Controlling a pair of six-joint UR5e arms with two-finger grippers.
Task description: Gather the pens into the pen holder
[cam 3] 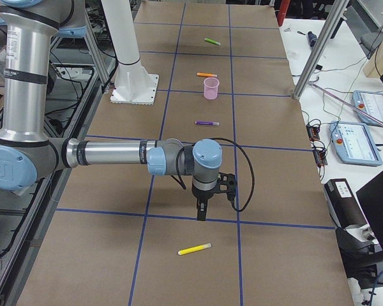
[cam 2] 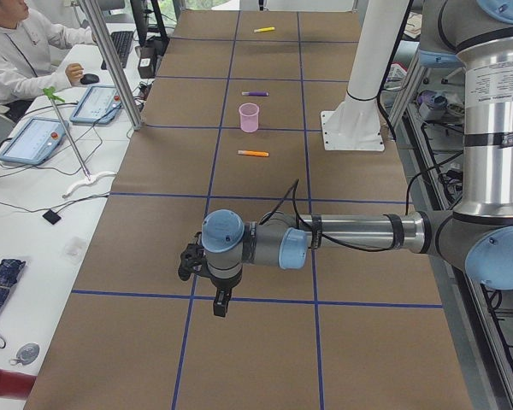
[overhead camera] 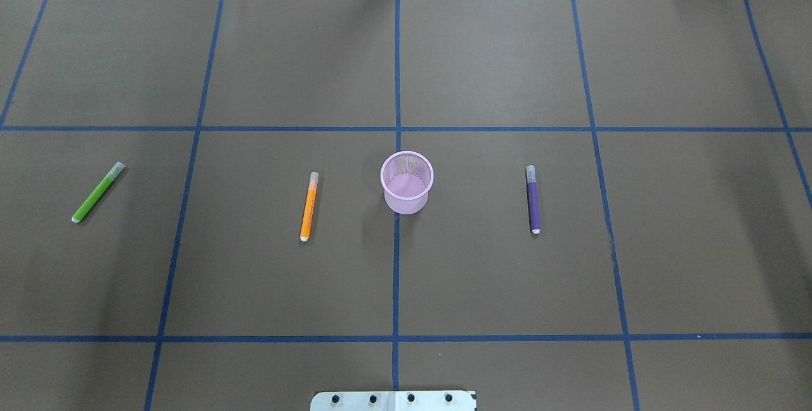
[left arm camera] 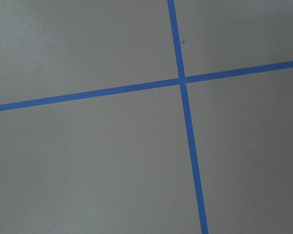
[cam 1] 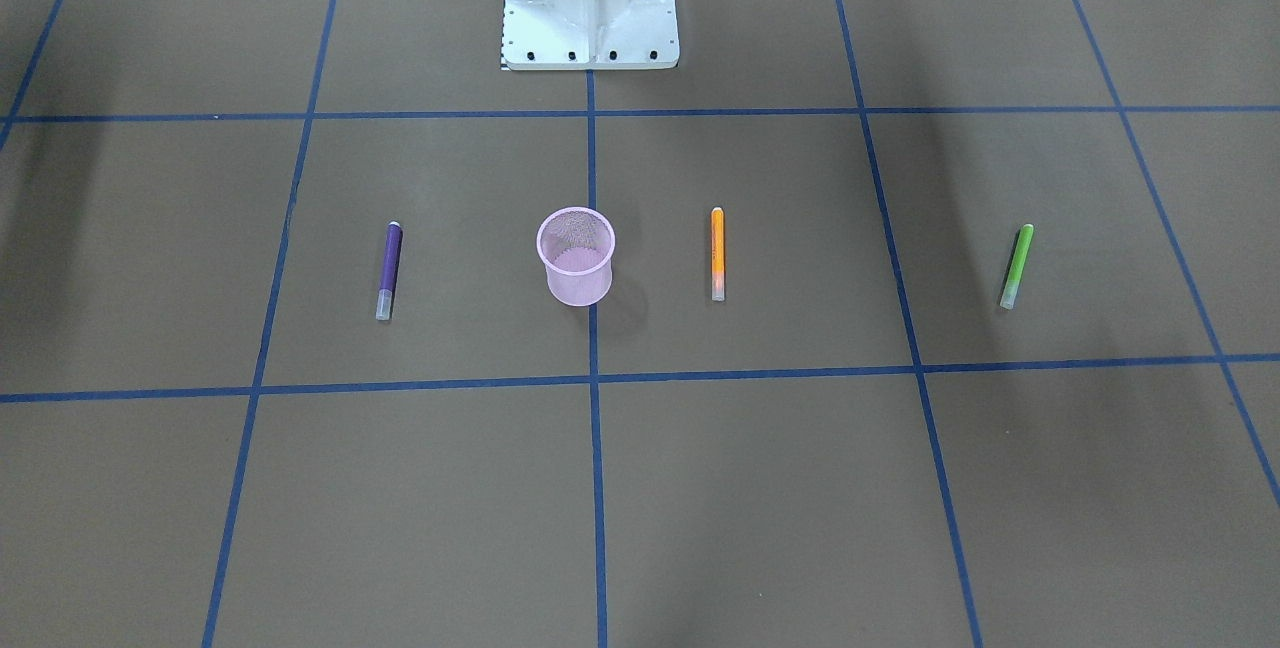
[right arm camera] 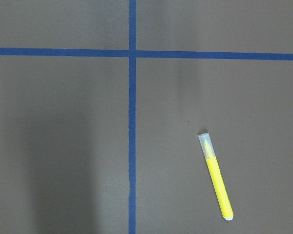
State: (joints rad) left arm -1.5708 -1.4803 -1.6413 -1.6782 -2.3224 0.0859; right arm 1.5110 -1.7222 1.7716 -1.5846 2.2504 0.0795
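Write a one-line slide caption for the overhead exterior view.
Pink pen holder stands upright; orange pen and green pen lie to its left, purple pen to its right, none inside yet.

Brown taped table (overhead camera: 507, 49) bears pen holder (overhead camera: 406, 199); purple pen (overhead camera: 533, 200), orange pen (overhead camera: 308, 207), green pen (overhead camera: 98, 192), yellow pen (right arm camera: 217, 178) lie flat.

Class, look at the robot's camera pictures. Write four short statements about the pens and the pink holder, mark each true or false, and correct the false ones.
1. The pen holder stands upright with no pen in it. True.
2. The orange pen lies between the green pen and the pen holder. True.
3. The purple pen leans against the pen holder. False: it lies flat, apart from it.
4. There are only three pens. False: a fourth, the yellow pen, shows in the right wrist view.
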